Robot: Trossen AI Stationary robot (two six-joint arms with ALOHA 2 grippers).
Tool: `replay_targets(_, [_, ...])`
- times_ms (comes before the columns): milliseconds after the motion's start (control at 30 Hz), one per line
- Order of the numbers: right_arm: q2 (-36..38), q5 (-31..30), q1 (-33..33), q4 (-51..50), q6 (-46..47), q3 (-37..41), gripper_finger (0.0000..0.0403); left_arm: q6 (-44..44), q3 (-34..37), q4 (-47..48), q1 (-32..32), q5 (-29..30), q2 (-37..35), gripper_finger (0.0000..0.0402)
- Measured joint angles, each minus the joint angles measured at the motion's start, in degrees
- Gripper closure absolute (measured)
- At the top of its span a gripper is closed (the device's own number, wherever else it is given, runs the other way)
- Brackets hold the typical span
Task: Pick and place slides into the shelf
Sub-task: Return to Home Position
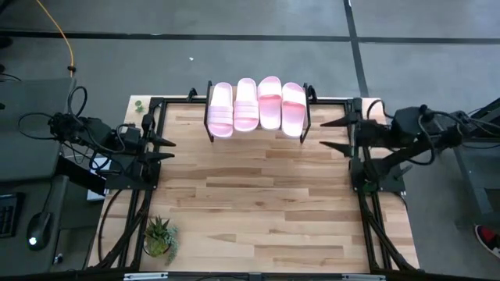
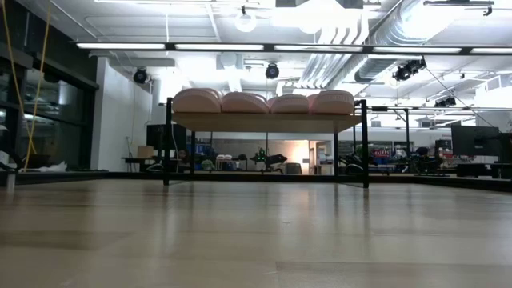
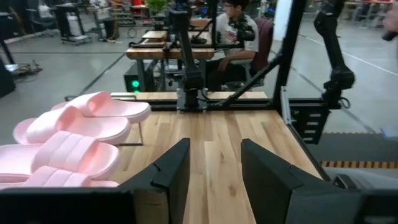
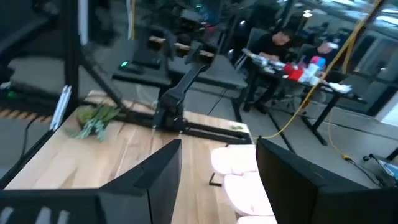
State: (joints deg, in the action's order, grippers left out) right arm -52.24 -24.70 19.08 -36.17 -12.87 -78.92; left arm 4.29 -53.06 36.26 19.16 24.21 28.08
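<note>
Nearest me, a little potted plant (image 1: 160,234) sits on the table (image 1: 258,203). Further in, the left gripper (image 1: 170,149) and right gripper (image 1: 324,133) hang at opposite side edges, each with fingers spread and nothing between them. At the far edge, all four slides (image 1: 246,105) lie side by side atop the shelf (image 2: 264,122), long axes crosswise to its plank, strap ends seemingly pointing toward the table's middle on the left two and away from it on the right two.

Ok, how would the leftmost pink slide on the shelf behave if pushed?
Likely light and slightly squashy; the slide looks like thick moulded foam. Lying flat on the shelf, it should skid, not roll. Sideways, it would probably shove its neighbour, since they look packed together.
</note>
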Motion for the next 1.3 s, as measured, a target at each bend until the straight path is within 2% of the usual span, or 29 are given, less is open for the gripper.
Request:
replay_targets(133, [6.62,4.28,-2.90,7.76,0.56,9.98,0.0206,0.00,0.00,0.25,-0.02,1.83,0.00,0.0275])
replay_targets(433, [14.34,6.35,-4.12,21.53,0.81,27.91,0.0206,1.47,5.89,-0.61,-0.02,2.27,-1.90,0.0275])
replay_targets(867, [20.10,5.83,-4.12,37.84,0.29,45.06,0.0206,1.24,19.24,-12.62,-0.02,0.78,-8.29,0.0275])
replay_targets(1300, [24.78,5.10,-4.14,50.55,1.02,57.48,0.0206,2.28,27.32,-19.87,-0.04,0.83,-11.45,0.0275])
